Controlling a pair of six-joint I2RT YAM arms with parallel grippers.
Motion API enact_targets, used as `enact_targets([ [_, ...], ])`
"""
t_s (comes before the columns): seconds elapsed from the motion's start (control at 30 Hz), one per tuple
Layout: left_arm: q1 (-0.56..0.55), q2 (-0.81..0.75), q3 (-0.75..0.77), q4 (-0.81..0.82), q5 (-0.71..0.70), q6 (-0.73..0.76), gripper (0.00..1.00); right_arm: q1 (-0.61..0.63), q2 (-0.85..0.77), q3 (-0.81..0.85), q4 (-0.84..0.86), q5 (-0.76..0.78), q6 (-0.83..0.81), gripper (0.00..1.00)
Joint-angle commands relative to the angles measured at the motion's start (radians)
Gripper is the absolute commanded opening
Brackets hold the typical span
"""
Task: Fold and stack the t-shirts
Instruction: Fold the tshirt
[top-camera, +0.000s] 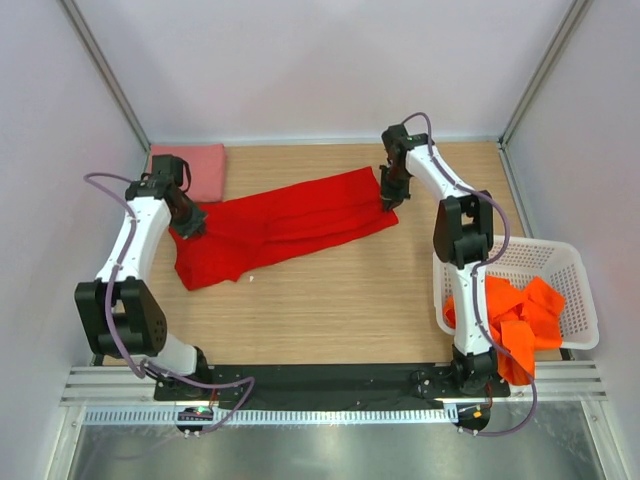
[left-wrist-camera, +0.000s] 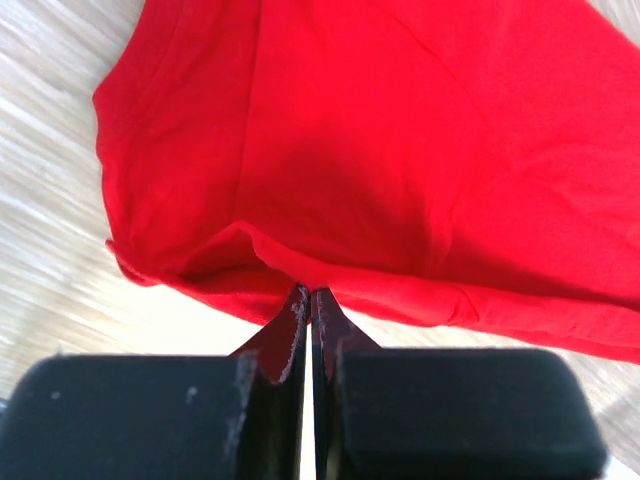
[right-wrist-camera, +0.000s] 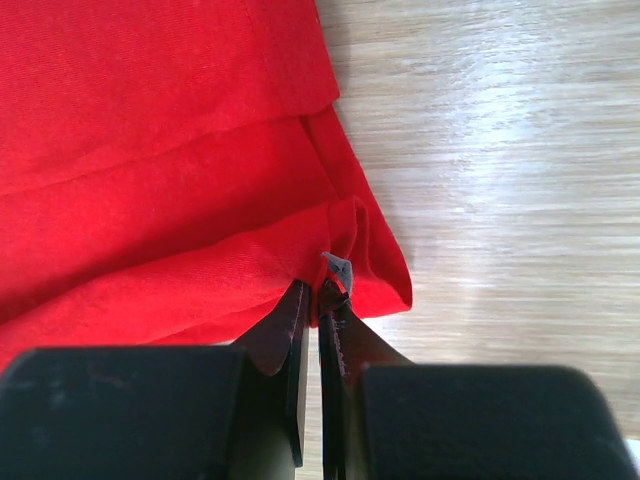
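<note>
Your two arm bases sit at the near edge of the wooden table (top-camera: 340, 300), nearest the overhead camera. From the near-left base, your left arm folds at its elbow, then reaches far and slightly right, with the wrist tipped down. Your left gripper (left-wrist-camera: 305, 295) has its fingers pressed together, pinching the hem of the bright red t-shirt (top-camera: 290, 225) at that shirt's left end.

Your right arm stands nearly upright from the near-right base to its elbow. Its forearm then runs far and left, and the wrist points straight down. Your right gripper (right-wrist-camera: 312, 290) is clamped on the red shirt's right edge, with a small grey tag showing beside the tips.

Between the two grippers the red shirt lies stretched across the table, folded lengthwise, slanting from near left to far right. A folded salmon pink t-shirt (top-camera: 195, 165) lies in the far left corner, just beyond your left wrist. Orange t-shirts (top-camera: 515, 315) are heaped in the white lattice basket (top-camera: 570, 255) at the near right.
</note>
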Motion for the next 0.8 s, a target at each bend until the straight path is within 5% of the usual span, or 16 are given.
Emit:
enact_targets([
  [0.0,0.031,0.031,0.063,0.042,0.039,0.043,0.00,-0.009,0.010,0.050,-0.016,-0.016,0.023,0.01],
  [0.77,0.051,0.232,0.169,0.068,0.090,0.071,0.00,-0.059,0.096,0.128,0.029,-0.123,0.143,0.02],
])
